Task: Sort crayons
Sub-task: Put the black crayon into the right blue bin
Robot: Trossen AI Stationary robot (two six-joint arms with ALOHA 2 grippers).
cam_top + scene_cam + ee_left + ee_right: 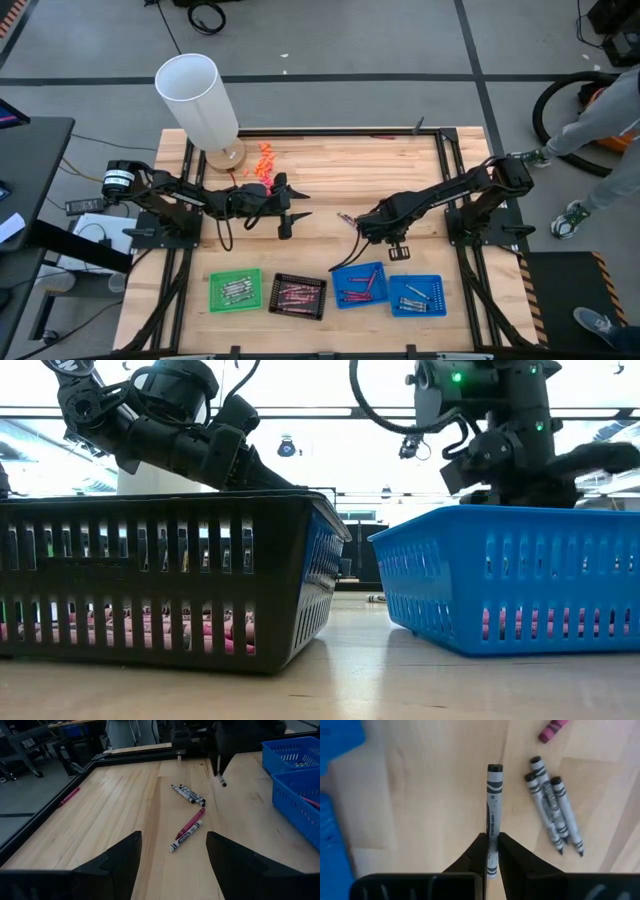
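Right wrist view: grey paper-wrapped crayon (493, 815), black-tipped, in right gripper (492, 851).

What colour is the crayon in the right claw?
Silver-grey crayon with a black tip, clearest in the right wrist view.

"Crayola.com" on the grey crayon (492, 820) wrapper (rest unreadable)

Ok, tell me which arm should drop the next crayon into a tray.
The right. Its claw is already shut on a grey crayon, close to the blue trays. The left claw is open and empty.
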